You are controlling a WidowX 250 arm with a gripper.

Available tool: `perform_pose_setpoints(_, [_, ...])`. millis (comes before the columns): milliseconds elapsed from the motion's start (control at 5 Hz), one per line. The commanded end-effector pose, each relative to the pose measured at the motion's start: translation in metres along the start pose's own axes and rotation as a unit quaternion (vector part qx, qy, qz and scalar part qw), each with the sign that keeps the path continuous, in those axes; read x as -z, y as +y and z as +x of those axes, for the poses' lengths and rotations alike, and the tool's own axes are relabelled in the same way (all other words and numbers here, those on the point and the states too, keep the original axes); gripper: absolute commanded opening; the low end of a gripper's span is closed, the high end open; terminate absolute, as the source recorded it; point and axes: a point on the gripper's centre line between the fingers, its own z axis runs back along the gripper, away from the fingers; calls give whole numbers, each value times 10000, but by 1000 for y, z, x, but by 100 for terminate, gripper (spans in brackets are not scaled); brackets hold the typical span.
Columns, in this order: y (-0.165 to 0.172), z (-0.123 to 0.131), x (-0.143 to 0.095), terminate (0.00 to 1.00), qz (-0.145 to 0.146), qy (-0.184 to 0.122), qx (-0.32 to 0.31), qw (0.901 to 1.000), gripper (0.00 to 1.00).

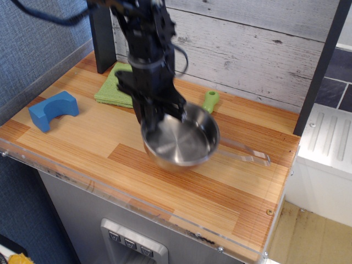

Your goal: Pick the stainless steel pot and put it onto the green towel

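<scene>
The black robot arm's gripper (149, 122) is motion-blurred and dark against the pan, so its fingertips cannot be separated cleanly; it appears clamped on the left rim of the shiny, shallow round stainless steel pot (181, 140), one finger inside and one outside. The arm's upper part is cut off by the top edge of the frame.

The pot sits over the middle of the wooden surface (220, 187), tilted so its open mouth faces up and toward the front edge. Whether its underside touches the wood is hard to tell, though a shadow shows beneath it. Its thin wire loop handle (247, 155) is smeared and faint, running from the bowl out toward the right edge, so the pot's long axis lies roughly left to right.

The light green square knitted towel (113, 88) lies near the back left corner, partly hidden behind the arm. A spatula's green handle (209, 101) shows just behind the pot, its blade hidden. A blue curved foam block (53, 110) rests near the left edge, well apart from the pot.
</scene>
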Motion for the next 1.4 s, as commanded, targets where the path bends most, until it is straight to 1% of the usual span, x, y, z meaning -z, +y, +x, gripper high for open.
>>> perform_pose_setpoints(0, [44, 30, -43, 0, 50, -501, -217, 9985, 0])
perform_pose_setpoints(200, [61, 40, -43, 0, 9, -524, -217, 9984, 0])
perform_pose_setpoints(400, [82, 54, -38, 0, -8, -412, 130, 9991, 0])
perform_pose_setpoints(600, [99, 67, -35, 0, 7, -492, 557, 9972, 0])
perform_pose_setpoints(800, [117, 81, -31, 0, 127, -571, 906, 9942, 0])
perform_pose_setpoints(1000, [129, 88, -22, 0, 175, -498, 1075, 9928, 0])
perform_pose_setpoints(1200, [136, 83, -8, 0, 173, -354, 1062, 9936, 0])
